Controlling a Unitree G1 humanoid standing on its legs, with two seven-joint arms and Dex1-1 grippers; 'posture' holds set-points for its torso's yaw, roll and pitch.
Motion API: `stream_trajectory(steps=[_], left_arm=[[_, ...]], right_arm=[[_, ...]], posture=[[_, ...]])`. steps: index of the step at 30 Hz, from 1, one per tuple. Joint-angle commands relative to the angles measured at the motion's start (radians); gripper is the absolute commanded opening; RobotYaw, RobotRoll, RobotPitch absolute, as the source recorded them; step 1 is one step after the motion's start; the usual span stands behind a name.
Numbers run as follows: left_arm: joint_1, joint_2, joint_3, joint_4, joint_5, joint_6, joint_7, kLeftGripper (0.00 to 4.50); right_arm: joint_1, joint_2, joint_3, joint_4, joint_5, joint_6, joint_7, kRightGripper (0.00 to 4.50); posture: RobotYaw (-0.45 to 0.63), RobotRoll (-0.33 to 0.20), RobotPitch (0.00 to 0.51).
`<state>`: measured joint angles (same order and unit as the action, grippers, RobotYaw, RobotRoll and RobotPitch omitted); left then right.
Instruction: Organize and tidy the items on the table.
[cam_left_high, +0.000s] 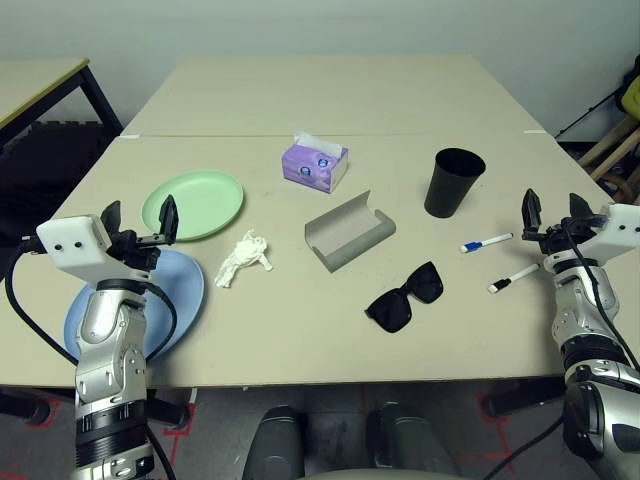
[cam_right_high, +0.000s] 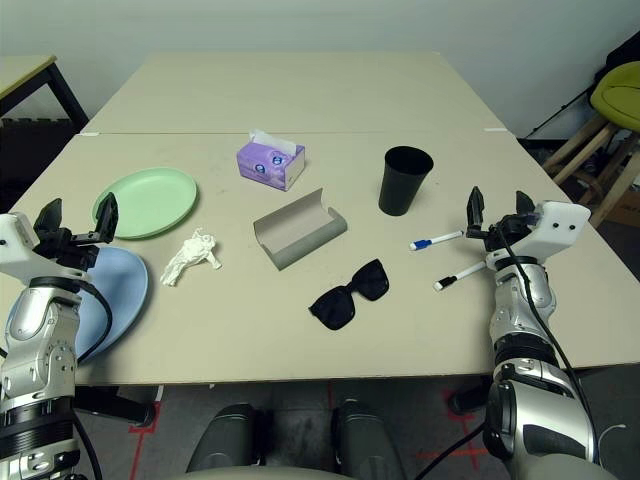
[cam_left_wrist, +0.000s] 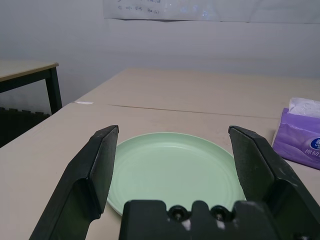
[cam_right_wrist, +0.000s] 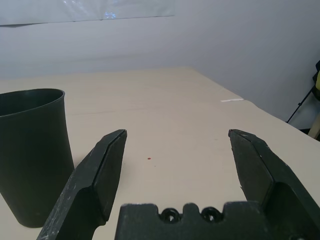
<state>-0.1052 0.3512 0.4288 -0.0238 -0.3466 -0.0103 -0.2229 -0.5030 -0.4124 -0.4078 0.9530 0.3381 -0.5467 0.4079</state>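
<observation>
A large light beige tabletop (cam_left_high: 300, 330) with a seam across it fills the head view, and every item on it looks untouched, so the tidying appears to be at its very start, with both arms poised and nothing in hand. At the left of the frame a light blue plate (cam_left_high: 185, 290) lies near the front edge, partly hidden behind the left forearm, and a pale green plate (cam_left_high: 200, 200) sits just behind it. In the middle an open grey glasses case (cam_left_high: 350, 232) lies empty, with a purple tissue box (cam_left_high: 314, 165) behind it and black sunglasses (cam_left_high: 405, 296) in front. A black cup (cam_left_high: 455, 182) stands upright at the right. A crumpled white tissue (cam_left_high: 243, 257) lies between the plates and the case. Two white markers (cam_left_high: 486, 243) lie at the right, near the right gripper (cam_left_high: 551, 212). The left gripper (cam_left_high: 140, 220) hovers above the blue plate, facing the green one. Both have their fingers spread wide and empty. A sensible next move would be lowering one gripper onto its nearest item, a plate on the left or a marker on the right.
</observation>
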Motion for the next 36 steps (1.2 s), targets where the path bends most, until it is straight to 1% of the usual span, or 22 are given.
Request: stream_trajectory(steps=[1, 15, 22, 26, 32, 36], left_arm=[[0.011, -0.002, -0.005, -0.013, 0.008, 0.004, 0.004, 4.50], [0.011, -0.004, -0.012, -0.012, 0.008, 0.004, 0.005, 4.50], [0.008, 0.000, -0.011, -0.006, 0.008, 0.005, 0.003, 4.50], [0.006, -0.003, -0.014, -0.007, 0.009, 0.005, 0.004, 4.50], [0.002, -0.001, -0.015, -0.001, 0.009, 0.004, 0.003, 4.50], [0.000, -0.001, -0.018, 0.001, 0.009, 0.004, 0.001, 4.50]], right_arm=[[0.000, -0.008, -0.004, -0.003, -0.007, -0.002, -0.007, 4.47], [0.011, 0.001, 0.004, -0.046, -0.014, 0.010, -0.014, 4.47], [0.022, -0.001, 0.012, -0.086, -0.004, 0.035, 0.026, 4.47], [0.026, -0.007, 0.018, -0.118, 0.011, 0.063, 0.091, 4.47], [0.054, -0.004, 0.043, -0.253, 0.100, 0.196, 0.294, 4.47], [0.081, -0.012, 0.074, -0.329, 0.134, 0.261, 0.428, 4.47]], posture=[[0.14, 0.000, 0.014], [0.14, 0.000, 0.021], [0.14, 0.000, 0.022], [0.14, 0.000, 0.022], [0.14, 0.000, 0.022], [0.13, 0.000, 0.023]])
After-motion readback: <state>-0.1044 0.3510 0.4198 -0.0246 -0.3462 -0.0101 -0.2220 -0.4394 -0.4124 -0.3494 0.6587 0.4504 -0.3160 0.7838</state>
